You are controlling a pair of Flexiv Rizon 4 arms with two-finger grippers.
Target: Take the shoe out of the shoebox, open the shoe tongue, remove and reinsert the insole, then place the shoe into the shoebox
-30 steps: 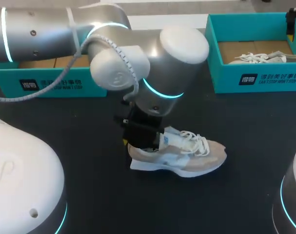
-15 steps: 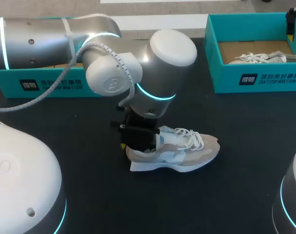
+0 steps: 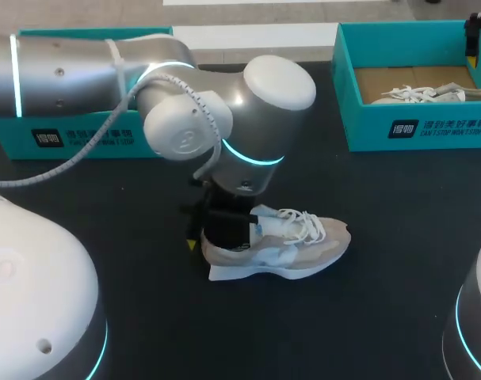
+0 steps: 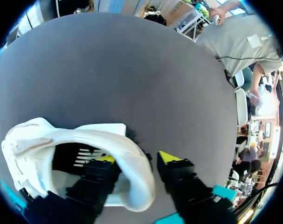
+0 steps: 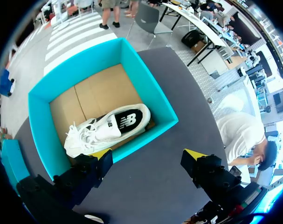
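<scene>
Left gripper (image 4: 135, 159) is seen letting go of the heel of the beige shoe (image 3: 292, 252). In the left wrist view 1 yellow-tipped finger is set inside the shoe's opening and the other outside the heel wall, with the white collar between the 2. In the head view the shoe is stood on its sole on the black table (image 3: 367, 206), near the middle, with its toe pointed to the robot's right. The left arm (image 3: 188, 119) is lowered over the heel end.

Right gripper (image 5: 148, 156) is held with its 2 fingers spread wide and nothing between them. It is placed above the table, just beside the right-hand teal shoebox (image 5: 150, 95). A white shoe (image 5: 108, 128) is laid inside that box on the cardboard floor. A 2nd teal shoebox (image 3: 74, 136) is placed at the table's far left, partly hidden behind the left arm.
</scene>
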